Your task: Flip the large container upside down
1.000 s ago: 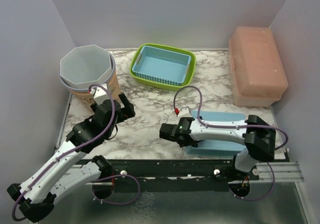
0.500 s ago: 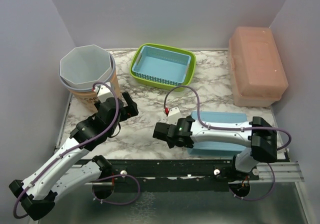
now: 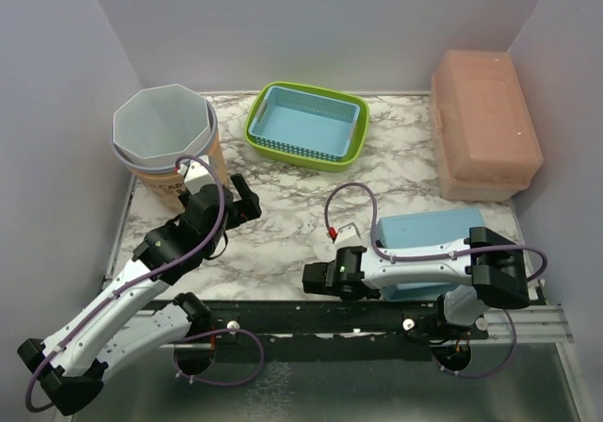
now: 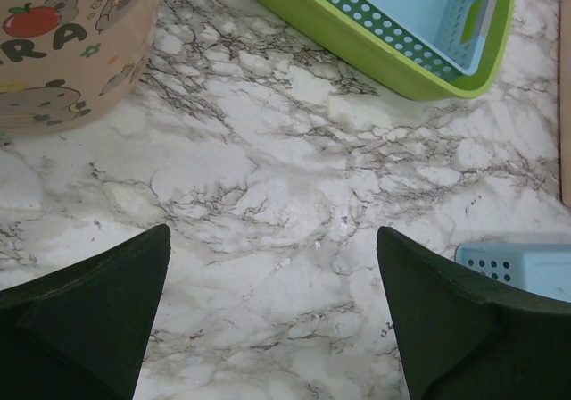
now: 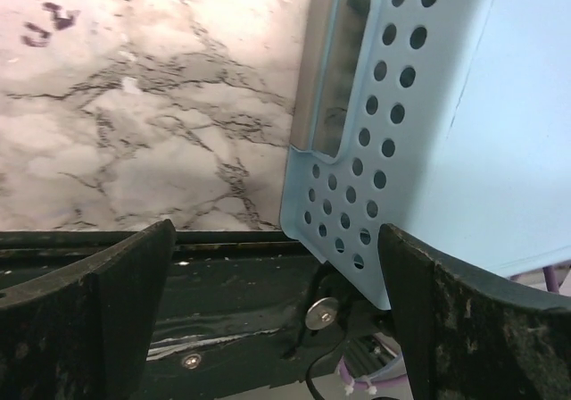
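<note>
Container (image 3: 424,229), blue, perforated, bottom up, just beside right claw (image 3: 311,278); claw spread wide, gripping nothing.

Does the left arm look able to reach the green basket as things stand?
Probably yes. Its open fingers point toward the green basket, and only bare table lies between them; the tub stands off to the side.
</note>
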Action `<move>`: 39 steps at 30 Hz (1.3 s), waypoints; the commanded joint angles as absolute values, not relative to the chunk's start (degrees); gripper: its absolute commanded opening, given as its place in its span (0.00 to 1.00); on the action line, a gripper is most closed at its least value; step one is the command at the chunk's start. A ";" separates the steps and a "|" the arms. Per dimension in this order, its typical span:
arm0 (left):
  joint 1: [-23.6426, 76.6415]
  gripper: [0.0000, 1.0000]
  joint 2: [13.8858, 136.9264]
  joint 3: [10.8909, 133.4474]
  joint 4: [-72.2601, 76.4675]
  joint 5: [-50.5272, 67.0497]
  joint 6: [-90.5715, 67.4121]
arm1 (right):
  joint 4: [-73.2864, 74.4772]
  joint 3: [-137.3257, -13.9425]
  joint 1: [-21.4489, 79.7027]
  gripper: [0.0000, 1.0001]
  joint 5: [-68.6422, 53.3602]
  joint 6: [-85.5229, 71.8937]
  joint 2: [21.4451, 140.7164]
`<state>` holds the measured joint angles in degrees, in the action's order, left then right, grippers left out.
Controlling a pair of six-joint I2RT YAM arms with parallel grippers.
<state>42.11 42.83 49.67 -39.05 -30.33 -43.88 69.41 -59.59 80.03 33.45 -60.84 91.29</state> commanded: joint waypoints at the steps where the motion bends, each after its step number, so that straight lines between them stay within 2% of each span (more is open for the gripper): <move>1: 42.00 0.99 42.98 49.02 -38.15 -28.86 -44.03 | 73.54 -57.50 78.57 1.00 35.87 -67.59 89.77; 6: 42.01 0.99 42.98 48.73 -37.64 -28.39 -44.82 | 67.87 -52.56 72.11 1.00 33.86 -67.37 85.67; 9: 41.96 0.99 43.52 48.71 -36.99 -27.86 -44.91 | 64.61 -54.70 70.27 1.00 35.59 -64.53 85.45; 17: 41.97 0.99 44.86 49.43 -36.39 -27.30 -45.00 | 51.43 -61.40 68.23 1.00 33.97 -53.96 91.63; 24: 42.01 0.99 44.33 50.13 -35.38 -28.55 -45.87 | 41.90 -60.58 59.67 1.00 27.97 -46.96 95.68; 39: 41.94 0.99 45.08 48.82 -34.29 -26.96 -46.35 | 35.13 -56.41 43.82 1.00 23.43 -42.27 94.56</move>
